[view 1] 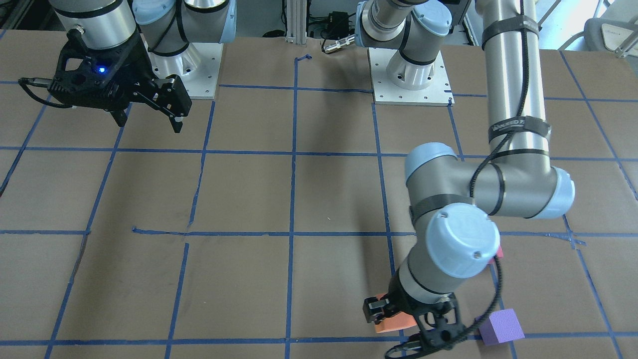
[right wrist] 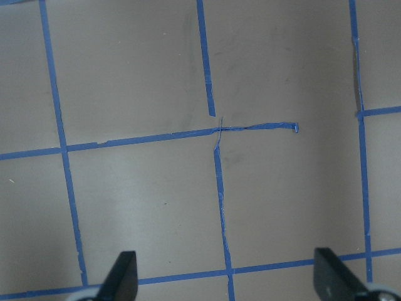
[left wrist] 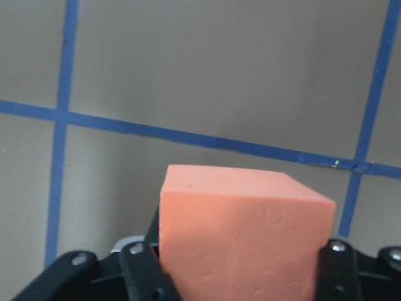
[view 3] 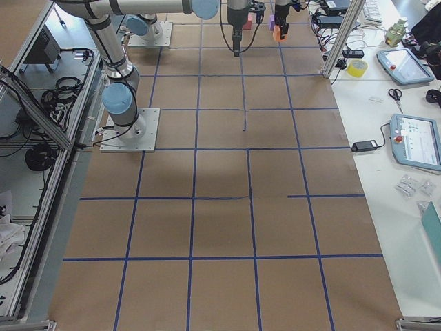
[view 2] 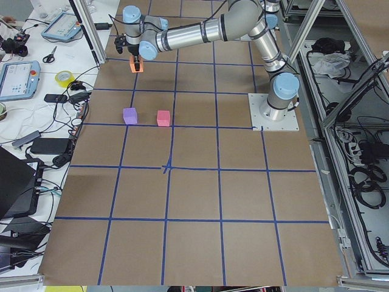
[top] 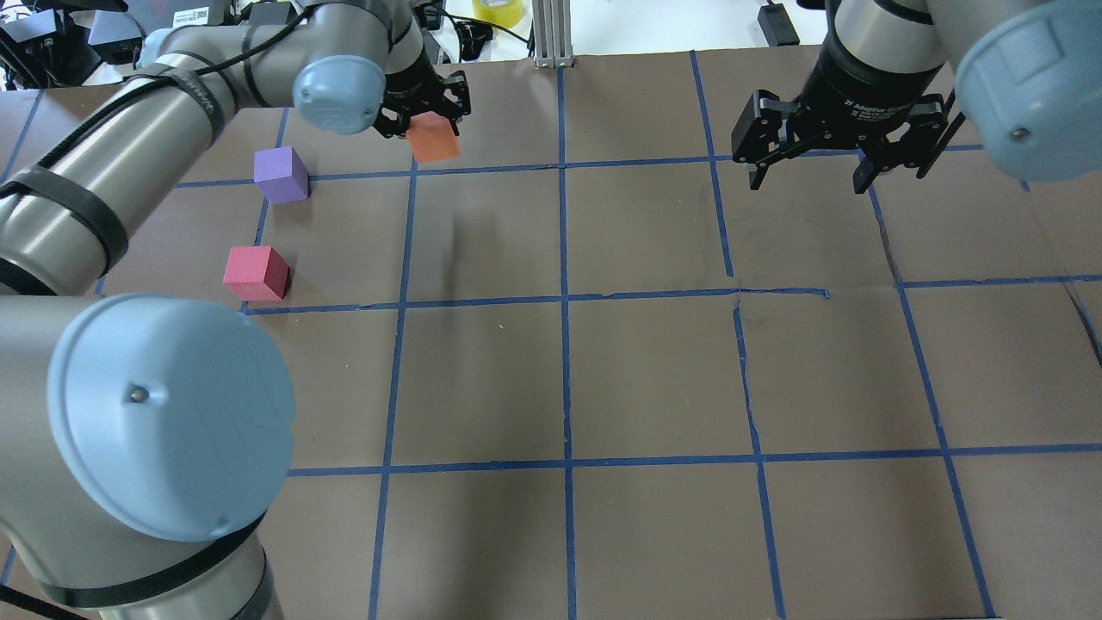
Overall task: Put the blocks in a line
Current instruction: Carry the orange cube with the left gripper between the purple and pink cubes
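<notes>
My left gripper point(top: 429, 119) is shut on the orange block point(top: 433, 139) at the far left part of the table, low over the brown surface; the block does not touch it. The left wrist view shows the orange block point(left wrist: 244, 238) clamped between both fingers. In the front view the orange block point(view 1: 394, 325) sits under the wrist. The purple block point(top: 281, 174) and the pinkish-red block point(top: 255, 272) stand apart on the table, nearer my base. My right gripper point(top: 808, 185) is open and empty, hovering over the far right of the table, and its fingers point(right wrist: 122, 279) frame bare table.
Blue tape lines point(top: 564, 301) form a grid on the brown table. My left arm's wrist point(view 1: 463, 239) hides most of the pinkish-red block in the front view. An aluminium post point(top: 551, 34) and a yellow tape roll point(top: 497, 10) stand beyond the far edge.
</notes>
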Robot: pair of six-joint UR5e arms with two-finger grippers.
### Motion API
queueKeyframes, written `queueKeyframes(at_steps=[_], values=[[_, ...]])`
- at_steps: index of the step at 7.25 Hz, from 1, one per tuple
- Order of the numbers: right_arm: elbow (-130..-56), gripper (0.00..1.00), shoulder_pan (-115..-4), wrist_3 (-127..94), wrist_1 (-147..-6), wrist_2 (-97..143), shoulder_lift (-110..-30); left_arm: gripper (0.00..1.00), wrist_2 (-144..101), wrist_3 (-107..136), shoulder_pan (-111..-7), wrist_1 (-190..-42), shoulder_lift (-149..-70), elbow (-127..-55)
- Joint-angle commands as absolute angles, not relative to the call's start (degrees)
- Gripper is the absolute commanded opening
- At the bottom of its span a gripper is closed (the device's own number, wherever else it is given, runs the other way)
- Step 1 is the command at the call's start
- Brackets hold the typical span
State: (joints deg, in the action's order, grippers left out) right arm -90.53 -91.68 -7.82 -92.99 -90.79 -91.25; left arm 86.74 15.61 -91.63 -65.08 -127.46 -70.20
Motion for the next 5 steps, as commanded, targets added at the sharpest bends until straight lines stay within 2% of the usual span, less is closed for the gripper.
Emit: queueKeyframes(at_steps=[1,3,5], values=[[-90.5,1.00,-91.8,-7.6,-93.1,-90.7,-91.6,0.01,86.0,7.0,-84.0,-69.2,-124.6,-72.7],[-90.5,1.00,-91.8,-6.5,-93.7,-90.6,-91.6,0.01,86.3,-7.7,-76.8,-68.2,-123.1,-77.4],[-90.6,1.00,-91.9,-2.7,-93.8,-90.1,-91.8,0.01,86.5,-15.0,-73.0,-67.9,-123.0,-78.6]])
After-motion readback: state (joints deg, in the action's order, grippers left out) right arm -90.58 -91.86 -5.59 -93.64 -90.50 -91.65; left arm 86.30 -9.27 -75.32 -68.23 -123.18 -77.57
